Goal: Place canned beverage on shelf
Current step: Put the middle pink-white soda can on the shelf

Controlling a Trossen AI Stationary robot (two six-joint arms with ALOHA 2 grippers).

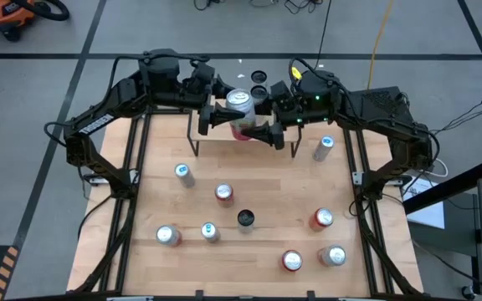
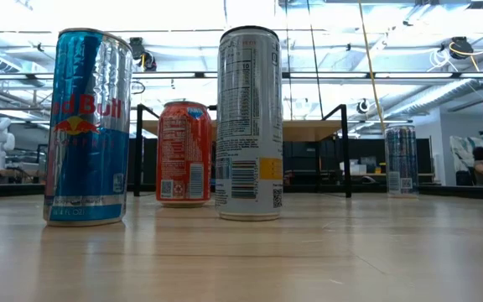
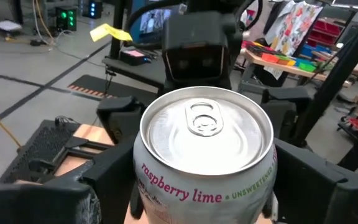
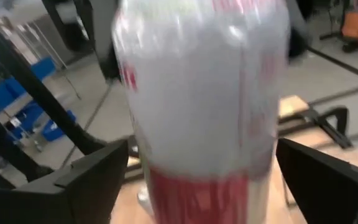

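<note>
The raspberry lime can (image 1: 240,103) is held upright above the shelf (image 1: 216,142) at the upper middle of the high view, its silver lid facing up and a pink-red band low on its body. Both tools meet at it. The left tool (image 1: 222,115) reaches in from the upper left, and in the left wrist view its dark fingers (image 3: 114,168) sit against both sides of the can (image 3: 205,155), gripping it. The right tool (image 1: 262,127) comes in from the upper right; in the right wrist view its fingers (image 4: 89,180) stand wide with clear gaps either side of the can (image 4: 204,118), so it holds nothing.

Below the shelf, the desk (image 1: 266,201) carries many other cans scattered apart: a slim silver one (image 1: 323,148) at the right, a red-topped one (image 1: 223,194) near the middle, a dark one (image 1: 245,219) just below it. In the low view a blue and silver Red Bull can (image 2: 89,126) fills the left, an orange can (image 2: 184,153) stands behind it, and a tall white can (image 2: 249,123) rises at centre.
</note>
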